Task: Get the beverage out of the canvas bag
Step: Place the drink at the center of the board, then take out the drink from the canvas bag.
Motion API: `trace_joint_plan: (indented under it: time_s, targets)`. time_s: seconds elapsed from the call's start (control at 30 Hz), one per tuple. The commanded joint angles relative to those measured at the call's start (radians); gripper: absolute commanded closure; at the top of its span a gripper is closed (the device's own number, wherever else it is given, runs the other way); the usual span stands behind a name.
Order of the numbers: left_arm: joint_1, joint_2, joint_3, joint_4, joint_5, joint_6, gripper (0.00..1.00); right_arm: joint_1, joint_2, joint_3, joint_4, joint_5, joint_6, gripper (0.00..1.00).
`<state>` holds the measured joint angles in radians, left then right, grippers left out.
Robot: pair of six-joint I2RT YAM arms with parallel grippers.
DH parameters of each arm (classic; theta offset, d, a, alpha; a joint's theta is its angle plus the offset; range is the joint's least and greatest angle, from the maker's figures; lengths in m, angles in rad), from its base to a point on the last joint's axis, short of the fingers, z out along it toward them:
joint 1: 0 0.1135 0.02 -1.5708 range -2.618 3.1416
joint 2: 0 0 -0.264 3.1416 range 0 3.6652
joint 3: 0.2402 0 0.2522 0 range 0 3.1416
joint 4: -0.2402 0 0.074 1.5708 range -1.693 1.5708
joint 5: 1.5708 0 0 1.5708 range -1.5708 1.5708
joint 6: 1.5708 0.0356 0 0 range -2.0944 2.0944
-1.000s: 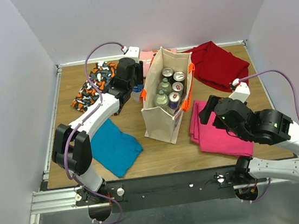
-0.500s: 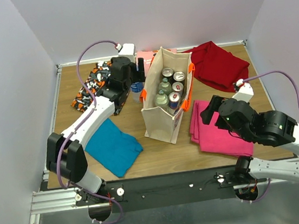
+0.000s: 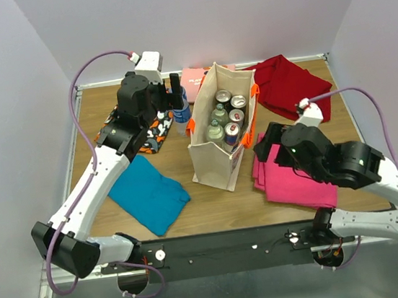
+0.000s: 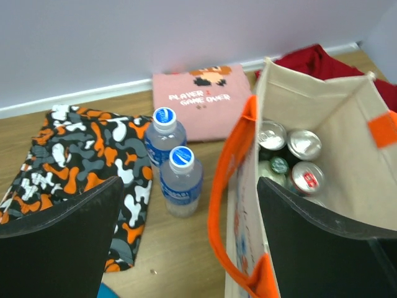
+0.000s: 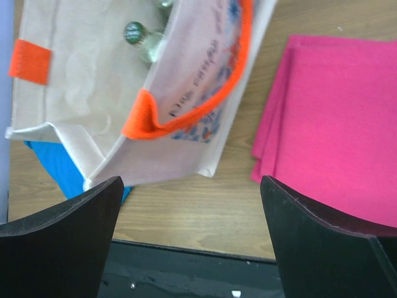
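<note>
Upper left: my left gripper [image 4: 189,180] hangs wide open & empty over two water bottles [image 4: 166,133], parked upright outside the canvas bag [image 3: 211,155] at centre. Cans [image 3: 227,113] are inside it. Right gripper [image 5: 192,186], lower right, is also wide, prob. ready to brace the bag.

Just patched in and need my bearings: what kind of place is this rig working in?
Likely a lab test cell, not a home: a wooden table boxed in by bare pale walls, a metal rail along its near edge, and staged props like the canvas bag of drinks.
</note>
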<state>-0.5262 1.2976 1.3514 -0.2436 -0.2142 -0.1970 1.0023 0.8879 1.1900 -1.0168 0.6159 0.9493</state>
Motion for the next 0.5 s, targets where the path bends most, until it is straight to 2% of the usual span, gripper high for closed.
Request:
trace_joint_plan:
  time_s: [0.0, 0.2, 0.47]
  targets:
    - [-0.009, -0.004, 0.118, -0.241, 0.194, 0.025, 0.03, 0.009, 0.107, 0.089, 0.127, -0.033, -0.121, 0.00]
    - [-0.047, -0.063, 0.166, -0.338, 0.262, 0.019, 0.01, 0.007, 0.261, 0.174, 0.138, 0.054, -0.165, 0.00]
    - [-0.138, -0.064, 0.238, -0.485, 0.250, 0.047, 0.01, 0.004, 0.356, 0.145, 0.150, 0.048, -0.202, 0.00]
